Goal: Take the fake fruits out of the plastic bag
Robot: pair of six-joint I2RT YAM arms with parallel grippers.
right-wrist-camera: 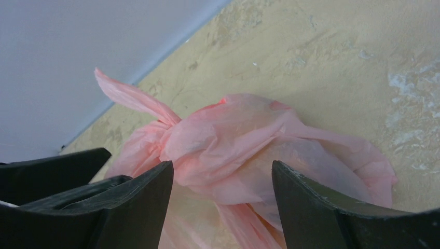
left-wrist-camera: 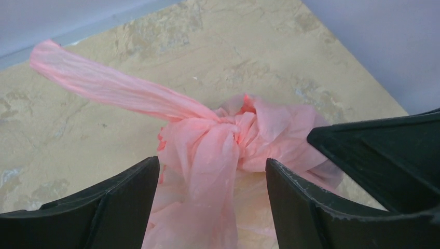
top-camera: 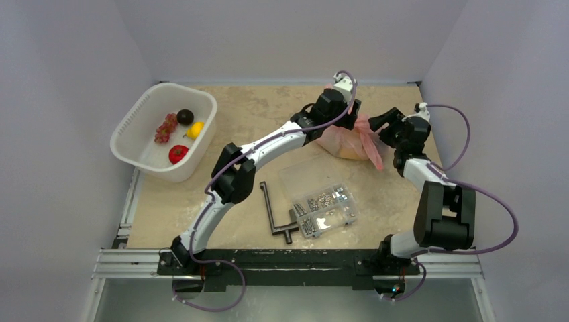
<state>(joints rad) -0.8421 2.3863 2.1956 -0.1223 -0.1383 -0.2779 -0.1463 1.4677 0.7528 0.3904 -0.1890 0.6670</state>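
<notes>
While reaching right of centre in the overhead frame, my left claw [left-wrist-camera: 212, 165] and right claw [right-wrist-camera: 222, 168] stand open astride the bag [top-camera: 345, 144].

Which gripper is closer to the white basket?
Left. The left gripper hangs at the pink bag, right of the basket; the right gripper is beyond it, farther right.

Bag [top-camera: 349, 144]: translucent pink, yellowish tint showing through low down. Bench [top-camera: 268, 114]: beige, mottled with paler blotches. Basket [top-camera: 137, 117]: white. In it: dark red grapes [top-camera: 166, 127], yellow lemon [top-camera: 195, 129], red fruit [top-camera: 178, 153], near-black purple fruit [top-camera: 185, 117]. Left pincer [left-wrist-camera: 212, 168] and right pincer [right-wrist-camera: 223, 168]: black. Cables [top-camera: 496, 215]: purple. Box [top-camera: 349, 213]: clear. Screws [top-camera: 322, 200]: silver.
</notes>
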